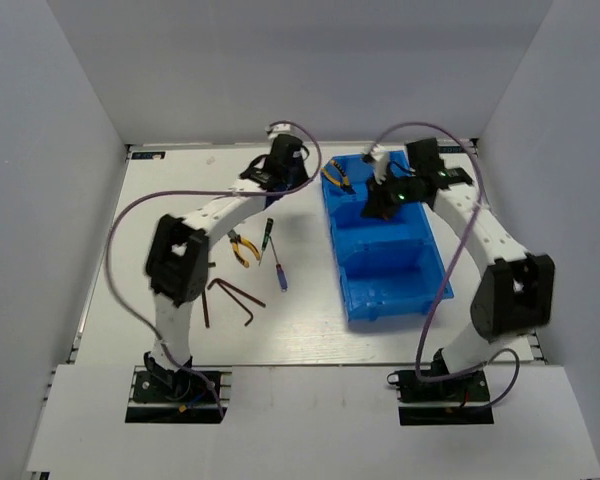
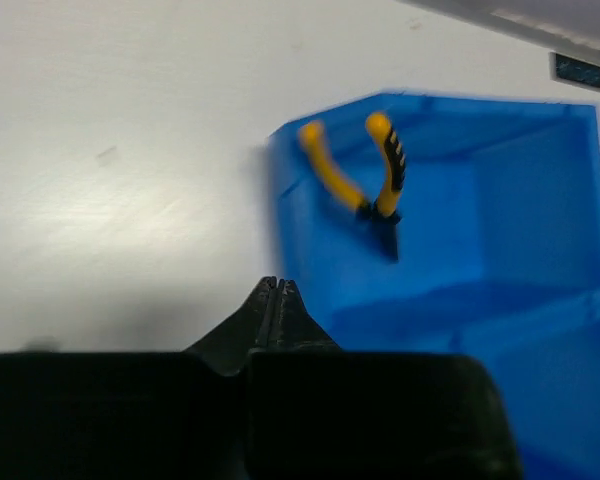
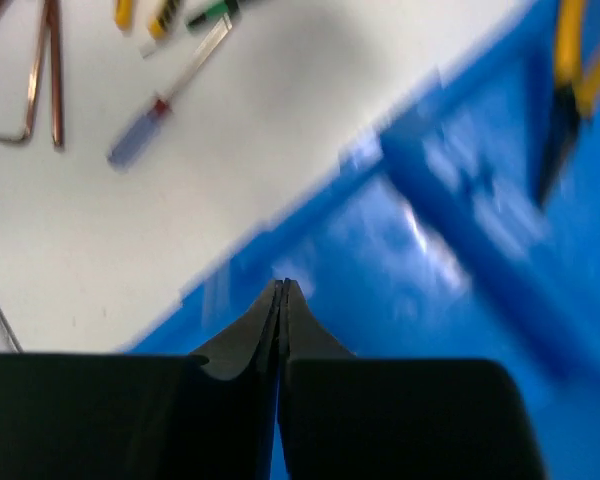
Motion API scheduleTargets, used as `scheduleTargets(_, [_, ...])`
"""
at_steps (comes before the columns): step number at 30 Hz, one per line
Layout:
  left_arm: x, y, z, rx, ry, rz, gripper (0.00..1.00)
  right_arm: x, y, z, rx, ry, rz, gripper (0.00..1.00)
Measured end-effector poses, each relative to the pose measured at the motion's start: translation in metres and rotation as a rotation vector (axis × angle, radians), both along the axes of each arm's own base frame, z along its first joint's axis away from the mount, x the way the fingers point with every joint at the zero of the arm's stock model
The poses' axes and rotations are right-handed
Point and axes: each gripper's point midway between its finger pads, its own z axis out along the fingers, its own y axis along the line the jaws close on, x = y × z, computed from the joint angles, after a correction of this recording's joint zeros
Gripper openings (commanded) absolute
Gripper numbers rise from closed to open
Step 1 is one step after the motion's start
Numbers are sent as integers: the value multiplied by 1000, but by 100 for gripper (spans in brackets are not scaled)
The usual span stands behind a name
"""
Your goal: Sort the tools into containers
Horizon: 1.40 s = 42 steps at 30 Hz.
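Observation:
One pair of yellow-handled pliers lies in the far compartment of the blue bin; it also shows in the left wrist view and, blurred, in the right wrist view. A second pair of pliers, a green-handled screwdriver, a blue-handled screwdriver and brown hex keys lie on the table left of the bin. My left gripper is shut and empty beside the bin's far left corner. My right gripper is shut and empty above the bin.
The bin's middle and near compartments show nothing inside. White walls enclose the table on three sides. In the right wrist view the blue-handled screwdriver and hex keys lie on the white table beyond the bin's wall.

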Motion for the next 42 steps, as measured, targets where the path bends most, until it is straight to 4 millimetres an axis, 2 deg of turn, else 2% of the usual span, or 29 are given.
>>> scheduleTargets(2, [-39, 44, 22, 73, -8, 61, 0, 13, 35, 5, -11, -12, 69, 0])
scheduleTargets(3, [-62, 70, 38, 99, -21, 99, 6, 19, 55, 3, -15, -15, 107, 0])
scheduleTargets(4, [-82, 93, 54, 108, -40, 136, 31, 25, 77, 1, -18, -17, 137, 0])
scheduleTargets(6, [-125, 135, 90, 93, -97, 209, 53, 35, 114, -10, -29, 17, 163, 12])
scheduleTargets(7, [-146, 157, 105, 73, -120, 259, 64, 40, 134, -17, -30, 31, 169, 14])
scheduleTargets(9, [-176, 184, 117, 39, -130, 330, 67, 46, 166, -33, -35, 61, 167, 25])
scheduleTargets(11, [-198, 200, 108, 23, -95, 375, 68, 44, 190, -52, -43, 94, 165, 30])
scheduleTargets(13, [-220, 213, 75, 49, -10, 404, 68, 31, 210, -69, -50, 121, 190, 37])
scheduleTargets(16, [-254, 229, 15, 119, 152, 431, 68, 14, 239, -80, -51, 110, 235, 44])
scheduleTargets(18, [-276, 238, -7, 149, 226, 438, 68, 3, 262, -83, -44, 89, 270, 45])
scheduleTargets(19, [-285, 242, -12, 150, 246, 440, 68, -1, 274, -84, -41, 75, 284, 45])
scheduleTargets(20, [-290, 244, -12, 143, 249, 441, 68, -2, 287, -85, -32, 54, 295, 49])
scheduleTargets(23, [-303, 249, 0, 89, 225, 445, 68, -9, 319, -92, -20, 4, 319, 50])
scheduleTargets(26, [-309, 251, 4, 65, 221, 444, 69, -11, 335, -112, -53, -37, 305, 50])
scheduleTargets(31, [-316, 250, -8, 73, 256, 436, 69, 2, 333, -142, -127, -76, 249, 50])
scheduleTargets(36, [-322, 250, -22, 86, 295, 425, 69, 20, 328, -141, -146, -139, 212, 51])
scheduleTargets(42, [-322, 246, -29, 83, 314, 415, 69, 29, 325, -143, -153, -176, 196, 51])
